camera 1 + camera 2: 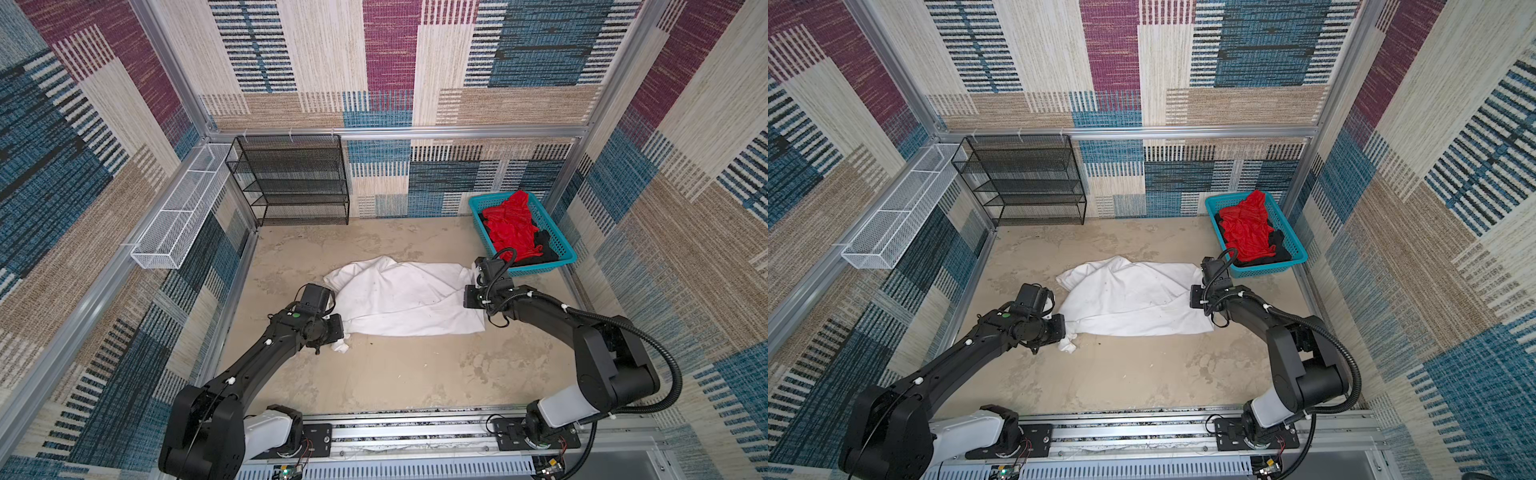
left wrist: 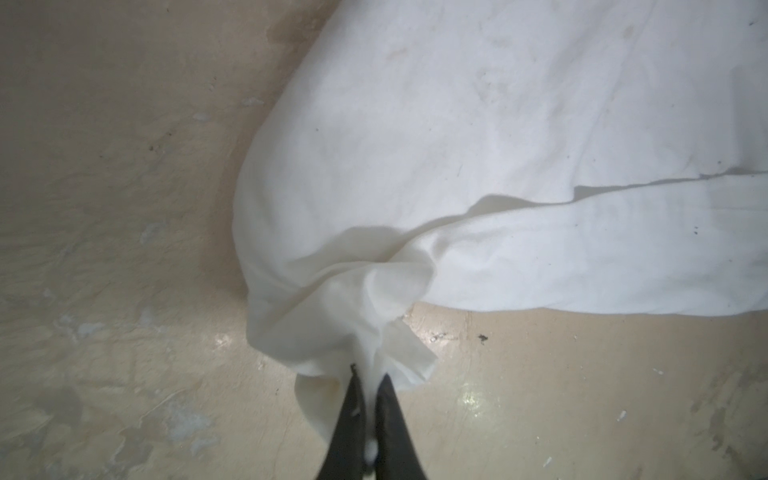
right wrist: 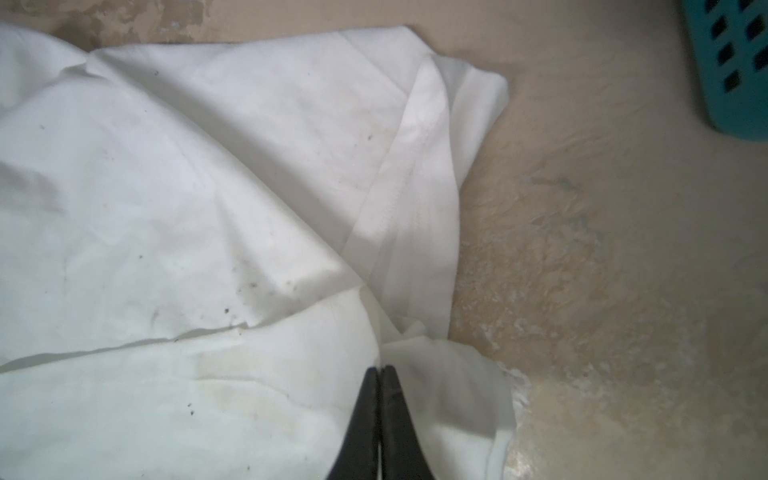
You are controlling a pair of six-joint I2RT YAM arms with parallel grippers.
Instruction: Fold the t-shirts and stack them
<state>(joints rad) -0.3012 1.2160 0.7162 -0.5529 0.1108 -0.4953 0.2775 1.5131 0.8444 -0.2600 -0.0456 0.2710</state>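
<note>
Both arms matte black, boxy links with rounded joint housings: left arm, right arm. Each has a white shell on the base segment. Left arm has a green dot near the wrist. Right arm carries a ribbed black hose plus a thinner black cable. Small white clips along the links. Black mounting plates with screws sit on a silver rail, with red-and-black wires at the left base. Left gripper and right gripper have slim black fingers tapering to points.
</note>
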